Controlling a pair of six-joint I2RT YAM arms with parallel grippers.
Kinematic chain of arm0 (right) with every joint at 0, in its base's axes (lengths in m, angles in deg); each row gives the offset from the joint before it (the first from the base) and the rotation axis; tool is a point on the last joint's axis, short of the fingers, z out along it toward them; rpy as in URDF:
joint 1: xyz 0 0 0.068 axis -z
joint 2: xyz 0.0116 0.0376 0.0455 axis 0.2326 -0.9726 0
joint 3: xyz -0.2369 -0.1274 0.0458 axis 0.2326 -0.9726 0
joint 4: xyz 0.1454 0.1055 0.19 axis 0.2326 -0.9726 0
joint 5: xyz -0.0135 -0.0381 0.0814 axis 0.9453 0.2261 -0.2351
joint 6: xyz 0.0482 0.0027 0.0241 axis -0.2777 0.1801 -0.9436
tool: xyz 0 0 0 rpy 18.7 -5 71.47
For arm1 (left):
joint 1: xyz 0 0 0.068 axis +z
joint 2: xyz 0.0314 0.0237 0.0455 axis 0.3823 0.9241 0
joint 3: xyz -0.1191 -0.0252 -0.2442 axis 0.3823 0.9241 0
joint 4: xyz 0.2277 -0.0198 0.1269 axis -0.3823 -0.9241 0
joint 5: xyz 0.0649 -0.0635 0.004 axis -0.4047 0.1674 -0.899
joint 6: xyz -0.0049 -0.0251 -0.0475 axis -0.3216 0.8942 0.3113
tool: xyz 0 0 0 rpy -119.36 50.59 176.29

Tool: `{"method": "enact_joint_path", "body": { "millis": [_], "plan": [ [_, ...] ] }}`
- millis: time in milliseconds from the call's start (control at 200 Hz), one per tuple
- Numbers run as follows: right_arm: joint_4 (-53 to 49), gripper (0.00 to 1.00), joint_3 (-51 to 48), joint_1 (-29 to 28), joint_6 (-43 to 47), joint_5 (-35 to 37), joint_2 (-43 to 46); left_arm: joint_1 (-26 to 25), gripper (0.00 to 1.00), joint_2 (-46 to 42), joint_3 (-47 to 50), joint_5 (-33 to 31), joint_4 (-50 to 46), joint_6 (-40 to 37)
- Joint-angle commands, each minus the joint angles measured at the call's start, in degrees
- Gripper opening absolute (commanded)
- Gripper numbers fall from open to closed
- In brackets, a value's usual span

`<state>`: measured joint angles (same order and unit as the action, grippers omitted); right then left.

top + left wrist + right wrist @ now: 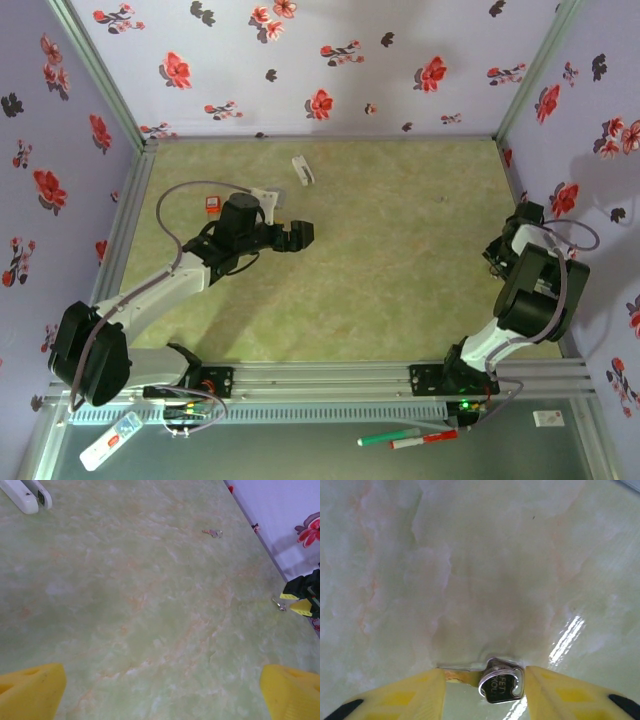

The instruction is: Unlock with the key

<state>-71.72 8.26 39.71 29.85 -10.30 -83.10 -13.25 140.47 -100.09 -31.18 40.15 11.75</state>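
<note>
From above, the left arm reaches in from the near left corner, and its gripper (300, 235) hovers over the green marbled table (400, 290), left of centre. Just beyond its wrist sits a small orange object (212, 205), too small to identify. A white bar-shaped item (302, 168) lies farther back. Over on the right, the right arm is folded up tight by the wall, with its gripper (494, 254) low against the table's right edge. Two markers (405, 437) lie on the near ledge, and a white gadget (110, 440) sits in the near left corner.

Now the left wrist camera. The left gripper (160, 695) is spread as wide as it goes, one yellow fingertip (30, 690) in each lower corner and only bare table between them. Two white pieces (27, 495) sit at the far left. A small metal bit (212, 532) lies out on the open surface. At the right edge, there's the right gripper (296, 601), with the key (281, 605) right at its yellow tips.

Right wrist camera, and here's the action. The key (501, 682) lies flat on the table, its ringed head sitting squarely between the fingers of the right gripper (485, 672). The right finger (560, 695) is right up against the head, and the left finger is at the blade's tip. The jaws stand partly apart around the key, but I can't tell if they are pinching it.
</note>
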Motion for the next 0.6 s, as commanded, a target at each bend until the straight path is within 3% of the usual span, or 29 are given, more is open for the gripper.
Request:
{"method": "enact_joint_path", "body": {
  "millis": [0,250,595],
  "plan": [
    [0.59,0.45,0.29,0.19,-0.9,-1.16,-0.93,-0.31,1.0,0.93,-1.74,-0.87,-1.42,0.55],
    [1.36,0.4,-0.59,0.2,-0.85,-0.68,-2.74,-0.35,1.0,2.26,-1.83,-1.48,-1.56,0.46],
    [1.52,0.19,-2.15,-0.43,-0.18,-1.38,-2.55,-0.33,0.99,3.38,-2.09,-2.44,-1.96,-0.32]
  ]
}}
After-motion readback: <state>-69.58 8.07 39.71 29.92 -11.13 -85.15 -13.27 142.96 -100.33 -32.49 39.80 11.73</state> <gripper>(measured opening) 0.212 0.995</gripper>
